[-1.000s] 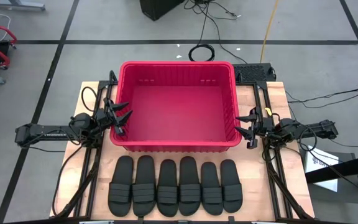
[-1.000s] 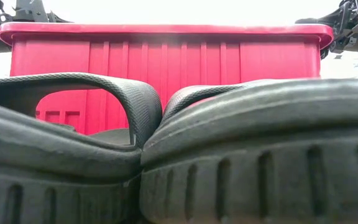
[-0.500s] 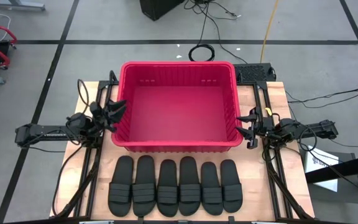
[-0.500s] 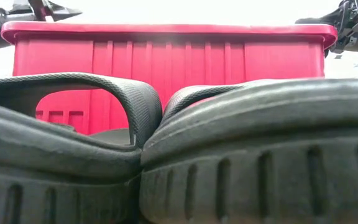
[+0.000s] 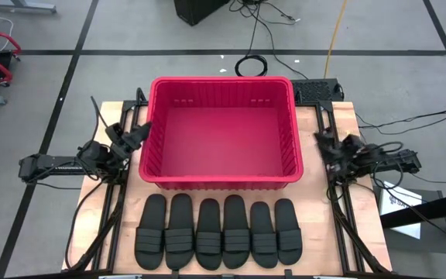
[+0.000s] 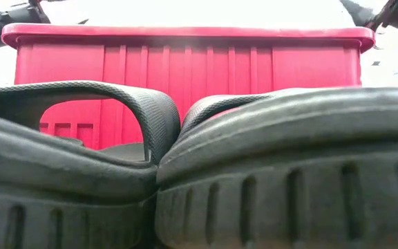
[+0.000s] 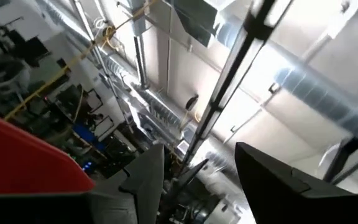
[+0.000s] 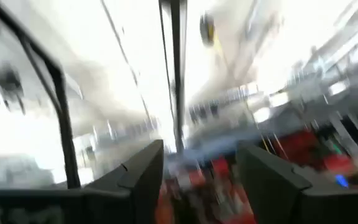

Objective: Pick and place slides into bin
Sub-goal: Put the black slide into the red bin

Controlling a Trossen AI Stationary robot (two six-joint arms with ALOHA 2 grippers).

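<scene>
Six black slides (image 5: 215, 232) lie side by side in a row on their soles at the table's near edge; two of them fill the low view (image 6: 289, 173). The red bin (image 5: 221, 180) stands on the table behind them, with nothing inside that shows. My left gripper (image 5: 139, 130) is just off the bin's left wall, open, empty and tipped upward; its wrist view (image 7: 197, 149) looks at the ceiling past the bin's rim (image 7: 17, 155). My right gripper (image 5: 320, 140) is just off the bin's right wall, open and empty (image 8: 201, 146).
The wooden table (image 5: 362, 225) has bare strips to the left and right of the bin. Black frame rails (image 5: 339, 225) run along both sides. Cables (image 5: 250, 66) and a black box (image 5: 316, 89) lie beyond the far edge.
My left gripper has drawn back from the bin's left wall toward the table's left edge and tipped upward. My right gripper has drawn back from the bin's right wall toward the table's right edge and turned upward. The slides have not moved.
</scene>
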